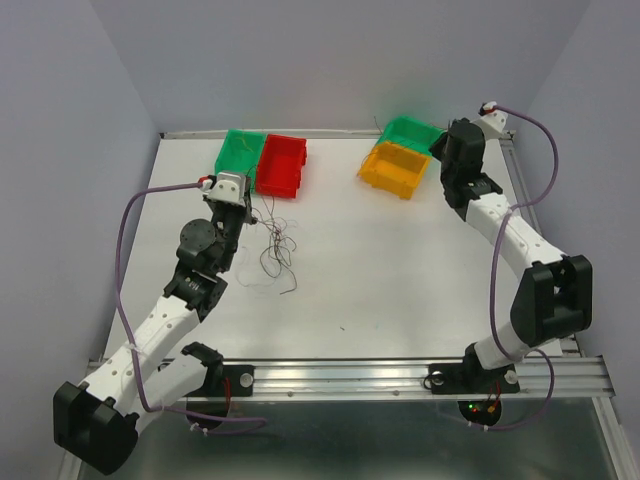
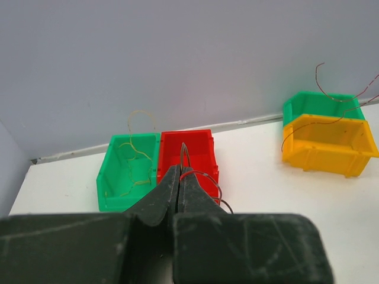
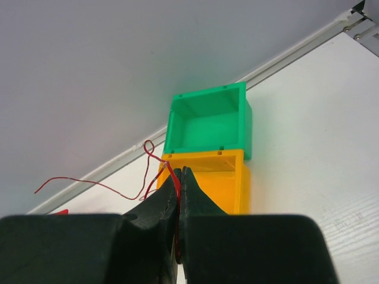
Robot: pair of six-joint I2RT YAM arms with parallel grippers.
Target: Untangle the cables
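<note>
The cables lie as a small tangle of thin curly strands on the white table, just right of my left gripper. In the left wrist view, my left gripper is shut on a dark red-brown strand that loops out to the right, in front of the red bin. My right gripper hovers by the far right bins. In its wrist view, the right gripper is shut on a red strand that trails off to the left, above the yellow bin.
A green bin next to the red bin holds a yellowish strand. A second green bin stands behind the yellow bin at the back right. A metal rail runs along the table's near edge.
</note>
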